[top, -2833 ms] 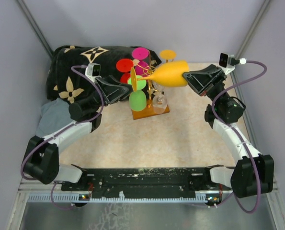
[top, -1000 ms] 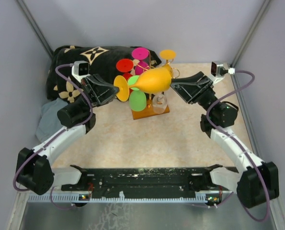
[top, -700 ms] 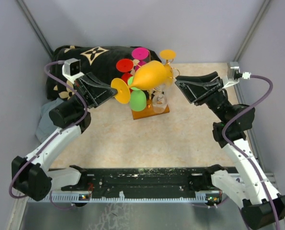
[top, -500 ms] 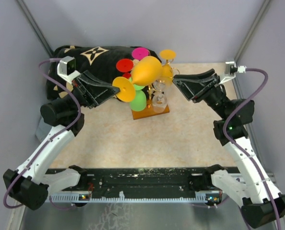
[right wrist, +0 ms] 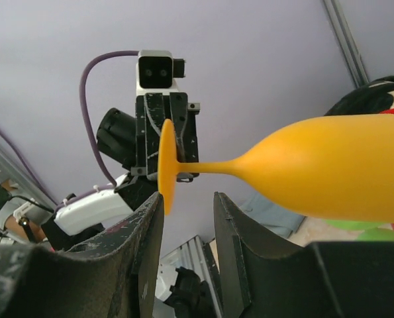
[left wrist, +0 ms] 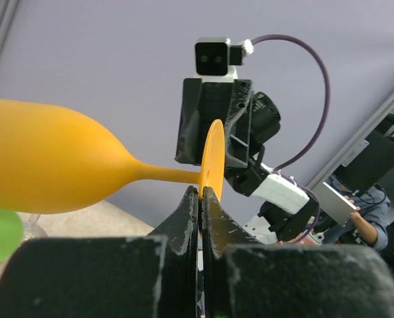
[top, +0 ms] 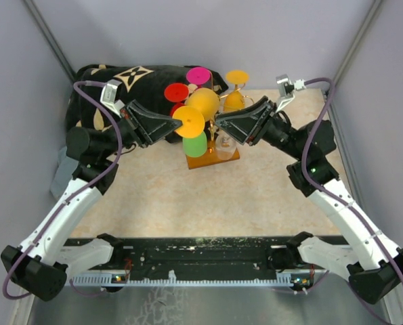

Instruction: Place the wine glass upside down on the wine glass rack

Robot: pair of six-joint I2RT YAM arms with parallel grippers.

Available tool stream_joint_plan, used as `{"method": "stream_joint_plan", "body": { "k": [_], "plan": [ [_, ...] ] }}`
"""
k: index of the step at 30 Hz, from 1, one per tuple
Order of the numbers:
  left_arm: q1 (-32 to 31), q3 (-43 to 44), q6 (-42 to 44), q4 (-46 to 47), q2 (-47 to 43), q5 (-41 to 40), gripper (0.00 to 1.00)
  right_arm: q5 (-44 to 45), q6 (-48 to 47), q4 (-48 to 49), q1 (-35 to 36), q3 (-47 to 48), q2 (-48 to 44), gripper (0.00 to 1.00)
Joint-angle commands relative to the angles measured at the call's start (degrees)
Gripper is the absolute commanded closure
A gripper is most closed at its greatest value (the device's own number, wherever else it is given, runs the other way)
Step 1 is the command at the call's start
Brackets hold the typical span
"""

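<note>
An orange wine glass [top: 203, 103] hangs tilted above the wine glass rack [top: 206, 161], a gold wire tree on a wooden base. My left gripper [top: 181, 124] is shut on the rim of the glass's foot [left wrist: 213, 162]; the bowl [left wrist: 44, 165] points away to the left in that view. My right gripper [top: 219, 124] is open just right of the foot, touching nothing. In the right wrist view the stem [right wrist: 210, 165] runs just above its open fingers [right wrist: 150, 225], and the foot's lower rim [right wrist: 166, 192] sits by the left fingertip.
The rack carries red [top: 176, 91], pink [top: 198, 76], orange [top: 237, 76], green [top: 195, 143] and clear [top: 225, 143] glasses. A black patterned cloth [top: 113, 84] lies at the back left, a grey cloth [top: 64, 168] beside it. Grey walls close in on three sides.
The right gripper let go of the bowl, drew back, then came in again beside the foot. The left gripper shut on the glass's foot and turned the glass above the rack.
</note>
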Motion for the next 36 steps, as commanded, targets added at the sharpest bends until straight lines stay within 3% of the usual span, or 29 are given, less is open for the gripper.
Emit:
{"method": "stream_joint_plan", "body": {
  "k": [1, 15, 16, 21, 28, 34, 36],
  "plan": [
    [0.16, 2.24, 4.93, -3.8, -1.54, -2.0, 1.0, 1.13, -1.46, 1.65, 2.15, 3.55, 0.29, 0.63],
    [0.17, 2.61, 5.95, -4.9, -1.76, -1.77, 1.0, 4.7, -5.65, -0.72, 10.48, 7.24, 5.46, 0.65],
    [0.17, 2.65, 5.82, -4.86, -1.73, -1.67, 1.0, 4.84, -5.71, -0.72, 10.74, 7.33, 5.62, 0.67],
    [0.14, 2.74, 5.99, -4.85, -2.17, -1.67, 1.0, 5.99, -6.51, -1.42, 11.62, 7.69, 5.74, 1.0],
    [0.19, 2.81, 6.13, -4.77, -2.82, -1.21, 0.99, 7.39, -6.94, -1.03, 11.71, 6.9, 3.95, 1.0],
    [0.16, 2.44, 6.73, -4.74, -4.34, -1.35, 0.63, 9.77, -9.36, -2.61, 11.75, 6.8, 0.56, 1.0],
    [0.19, 2.64, 6.89, -5.05, -4.65, -1.3, 0.56, 10.44, -10.05, -3.45, 11.75, 6.89, -0.57, 1.0]
  ]
}}
